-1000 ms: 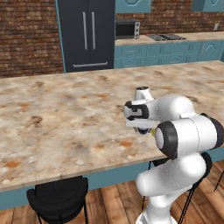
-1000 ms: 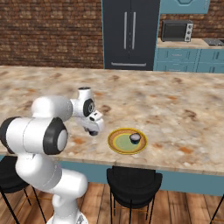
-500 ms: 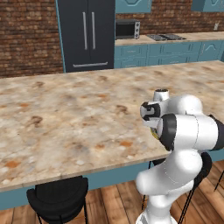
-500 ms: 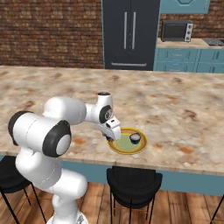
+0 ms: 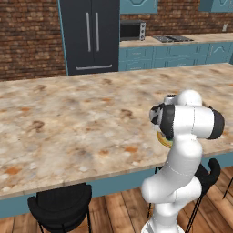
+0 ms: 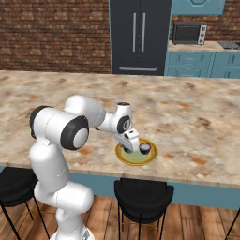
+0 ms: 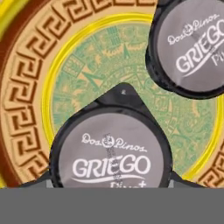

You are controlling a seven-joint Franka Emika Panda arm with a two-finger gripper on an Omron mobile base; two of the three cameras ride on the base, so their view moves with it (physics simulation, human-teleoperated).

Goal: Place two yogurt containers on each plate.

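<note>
A long speckled beige stone worktop runs the width of the simulated kitchen, with a black double-door refrigerator and a steel microwave against the brick wall behind it. The white robot arm with dark joints reaches across the worktop's near edge, just above a black stool.

Near that edge lies the round plate with a yellow-gold key-pattern rim and pale green centre; from the left base camera only a sliver of its rim shows beside the arm. The two-finger gripper hangs low over the plate's left half.

One small dark yogurt cup with a pale printed lid already stands on the plate's right side; the hand camera shows it at the upper right. A second identical cup sits directly under the hand, between the dark fingertips, over the green centre, apart from its neighbour. The fingers appear closed on this cup, though the contact itself is hidden at the frame's bottom, and whether it already rests on the plate cannot be told.

The step in hand looks like setting down this plate's second yogurt. Done well, it means lowering straight until the cup bears on the flat centre, opening the fingers only slightly so neither nudges the other cup, then lifting vertically clear.
</note>
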